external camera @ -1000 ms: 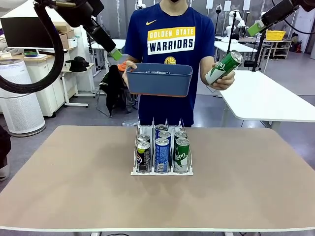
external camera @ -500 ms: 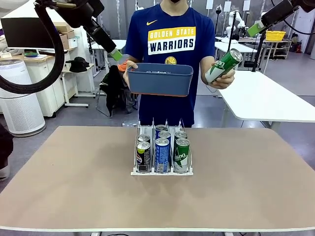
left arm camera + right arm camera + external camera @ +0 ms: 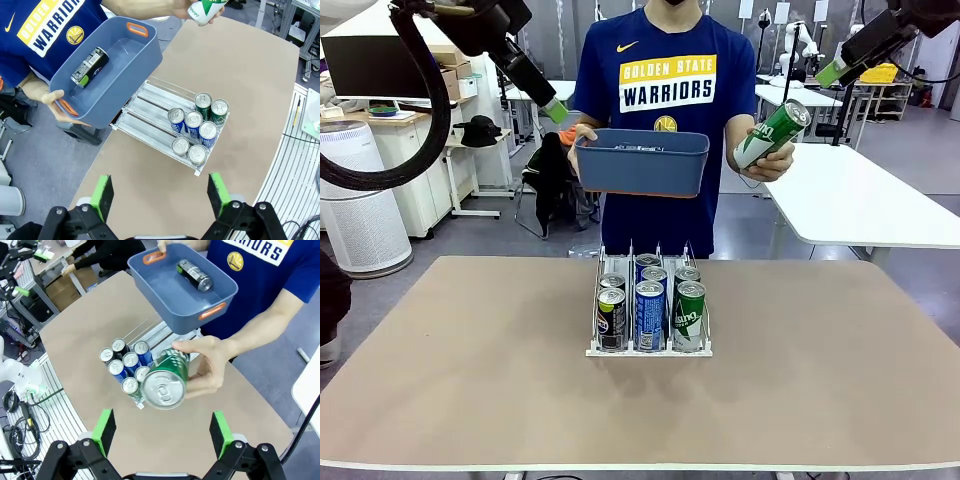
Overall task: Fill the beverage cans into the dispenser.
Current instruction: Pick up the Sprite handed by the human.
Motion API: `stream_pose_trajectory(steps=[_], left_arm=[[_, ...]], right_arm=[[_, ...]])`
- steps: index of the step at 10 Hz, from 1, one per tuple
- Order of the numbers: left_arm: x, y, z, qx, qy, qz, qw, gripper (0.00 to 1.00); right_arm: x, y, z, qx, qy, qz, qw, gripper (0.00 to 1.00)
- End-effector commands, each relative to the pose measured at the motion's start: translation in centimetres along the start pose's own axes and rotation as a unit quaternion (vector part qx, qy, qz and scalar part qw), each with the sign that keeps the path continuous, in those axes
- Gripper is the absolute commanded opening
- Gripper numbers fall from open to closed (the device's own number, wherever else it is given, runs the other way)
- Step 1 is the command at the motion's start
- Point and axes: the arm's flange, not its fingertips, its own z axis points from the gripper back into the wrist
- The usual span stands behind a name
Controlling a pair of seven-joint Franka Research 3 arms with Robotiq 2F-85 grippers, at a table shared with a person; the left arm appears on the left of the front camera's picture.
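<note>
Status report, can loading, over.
Left gripper, right gripper open, empty, high. White three-lane dispenser holds seven cans. Person's hand offers green aluminium can; black can in blue-grey bin. Nothing blocking.

The can [image 3: 773,134] is green, the bin [image 3: 642,165] blue-grey.

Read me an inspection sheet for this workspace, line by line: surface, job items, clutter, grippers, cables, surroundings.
Surface: brown table, bare around the rack.
Job's things: dispenser mid-table holds seven upright cans: two black, three blue, two green. A person holds a green can in one hand and a blue-grey bin in the other; one black can lies in the bin.
Clutter: nothing seen.
Grippers: left gripper and right gripper both open, empty, raised either side of the person.
Cables: black hose loops from the left arm; loose cables on the floor.
Surroundings: white table, white air purifier.
</note>
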Motion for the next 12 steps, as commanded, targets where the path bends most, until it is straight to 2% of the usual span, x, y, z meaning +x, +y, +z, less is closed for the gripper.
stream_pose_trajectory(steps=[1,6,12], left_arm=[[0.0,0.1,0.0,0.002,0.001,0.001,1.0,1.0],[0.0,0.1,0.0,0.002,0.001,0.001,1.0,1.0],[0.0,0.1,0.0,0.002,0.001,0.001,1.0,1.0]], right_arm=[[0.6,-0.7,-0.4,0.0,0.008,-0.001,1.0,1.0],[0.7,-1.3,-4.6,-0.004,0.005,-0.001,1.0,1.0],[-0.7,-0.1,-6.4,-0.008,-0.015,-0.002,1.0,1.0]])
